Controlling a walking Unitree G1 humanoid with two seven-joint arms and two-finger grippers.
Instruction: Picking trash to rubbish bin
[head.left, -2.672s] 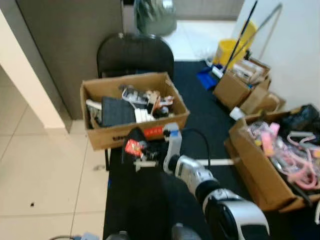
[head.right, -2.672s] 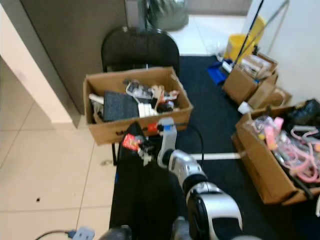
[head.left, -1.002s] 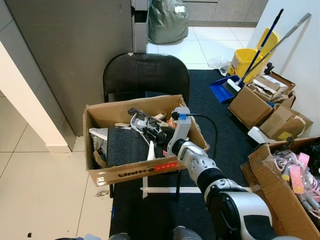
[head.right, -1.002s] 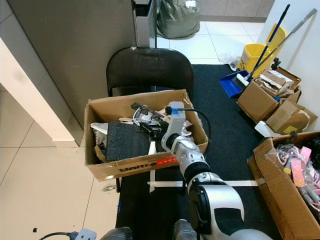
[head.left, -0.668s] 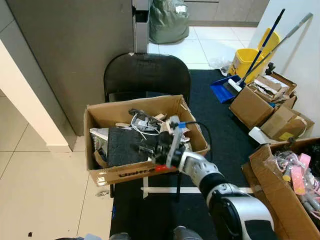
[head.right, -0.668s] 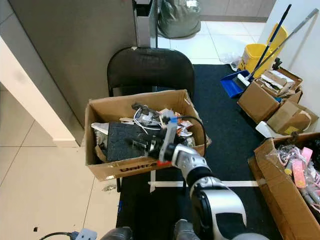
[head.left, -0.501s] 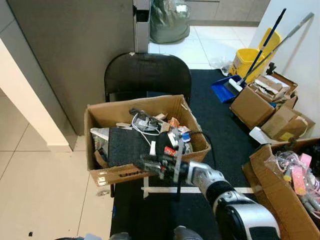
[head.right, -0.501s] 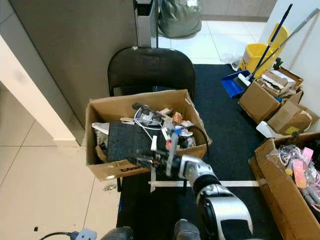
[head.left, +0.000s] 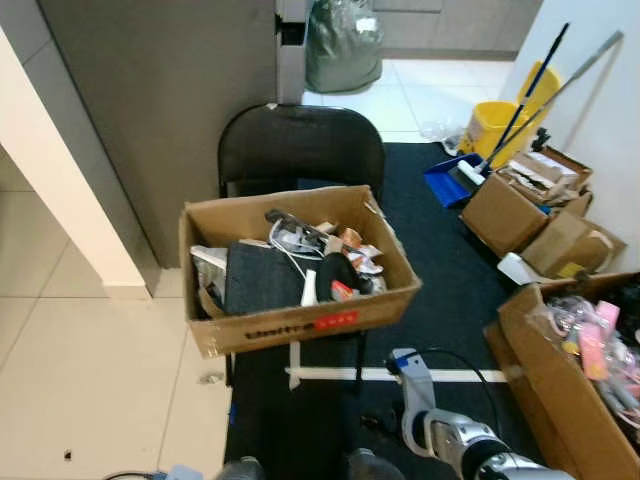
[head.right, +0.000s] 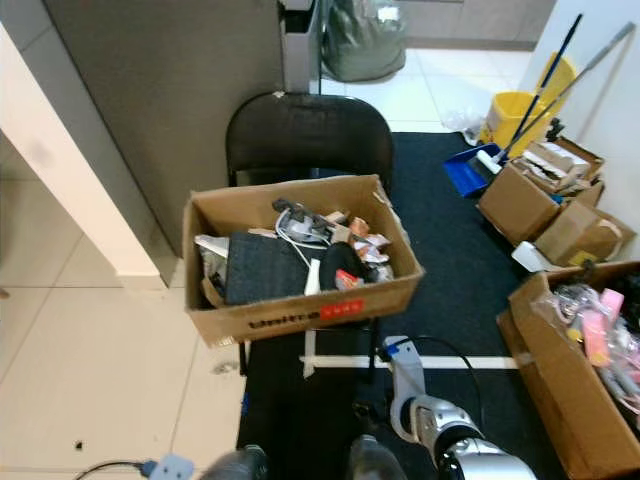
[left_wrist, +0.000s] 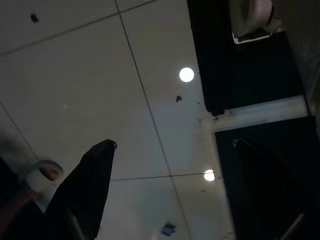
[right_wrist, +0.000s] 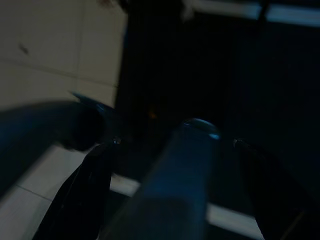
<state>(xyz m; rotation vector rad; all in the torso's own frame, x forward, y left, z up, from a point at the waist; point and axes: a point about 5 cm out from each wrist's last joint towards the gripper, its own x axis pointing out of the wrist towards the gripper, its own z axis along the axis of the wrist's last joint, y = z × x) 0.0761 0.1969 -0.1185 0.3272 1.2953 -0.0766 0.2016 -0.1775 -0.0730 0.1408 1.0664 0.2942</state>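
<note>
An open cardboard box (head.left: 300, 320) stands on a black chair (head.left: 300, 150). It holds mixed rubbish: a dark grey pad (head.left: 262, 277), white cables and a small red wrapper (head.left: 342, 291). My right arm (head.left: 430, 430) hangs low over the black carpet, in front of the box and below it. In the right wrist view, my right gripper (right_wrist: 175, 185) is open with nothing between its fingers (right_wrist: 85, 190). My left gripper (left_wrist: 175, 195) hangs idle and open over pale floor tiles and the carpet's edge.
A grey wall (head.left: 150, 100) rises behind the chair, with pale tiles to the left. On the right are cardboard boxes (head.left: 520, 205), a box of pink items (head.left: 560, 370), a yellow mop bucket (head.left: 495, 125) and a blue dustpan (head.left: 450, 180). A white tape line (head.left: 330, 375) crosses the carpet.
My right arm has pulled back from over the box and dropped low towards the carpet. The red wrapper now lies in the box. The camera has shifted slightly.
</note>
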